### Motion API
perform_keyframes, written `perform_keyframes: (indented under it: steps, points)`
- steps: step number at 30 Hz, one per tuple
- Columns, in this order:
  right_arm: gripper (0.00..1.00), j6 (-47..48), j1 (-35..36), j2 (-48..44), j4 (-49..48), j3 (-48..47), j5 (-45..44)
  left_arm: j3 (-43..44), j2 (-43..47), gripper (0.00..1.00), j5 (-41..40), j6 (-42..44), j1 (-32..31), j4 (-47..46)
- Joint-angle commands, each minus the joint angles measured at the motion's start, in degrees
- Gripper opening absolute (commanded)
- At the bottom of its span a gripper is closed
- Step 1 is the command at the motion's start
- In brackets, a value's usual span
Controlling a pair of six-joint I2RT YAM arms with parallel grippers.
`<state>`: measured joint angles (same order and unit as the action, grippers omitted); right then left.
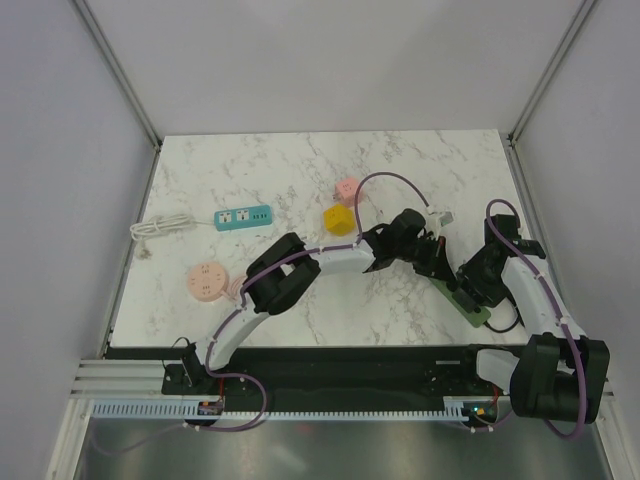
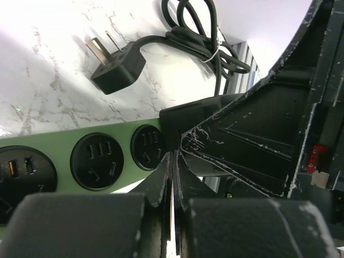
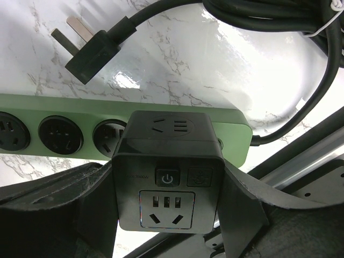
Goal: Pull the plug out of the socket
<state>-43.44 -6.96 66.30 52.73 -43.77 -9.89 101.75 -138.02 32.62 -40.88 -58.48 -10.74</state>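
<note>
White marble tabletop fills the scene. Near its right front edge, the black adapter plug sits on the end socket of the green power strip. The right gripper clamps the plug, one finger against each side. The left gripper has its jaws pressed together, tips at the strip just beside the plug. A loose black plug (prongs bare) lies on the marble behind the strip.
</note>
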Motion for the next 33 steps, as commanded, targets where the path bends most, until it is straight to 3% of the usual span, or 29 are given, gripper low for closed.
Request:
perform_keyframes:
  steps: [1,9,14,20,33]
  points:
    - [0.00,1.0,0.0,-0.1,-3.6,0.6,-1.5,0.9,0.6,0.02,1.2,-0.8,-0.1,-1.9]
    - [0.00,0.9,0.0,-0.3,-3.2,-1.0,-0.4,7.4,-6.8,0.02,0.1,-4.5,-0.8,5.8]
    - [0.00,1.2,0.0,-0.6,-1.7,-3.3,-0.8,5.6,-4.5,0.02,-5.3,-1.1,-2.3,10.3]
    - [0.00,0.6,0.0,-1.2,0.1,-7.3,-0.2,9.9,-6.8,0.02,-8.2,0.5,-3.2,15.9]
    - [0.00,1.3,-0.1,0.1,2.2,-12.7,-1.1,10.9,-11.1,0.02,-11.1,0.1,-3.7,14.3]
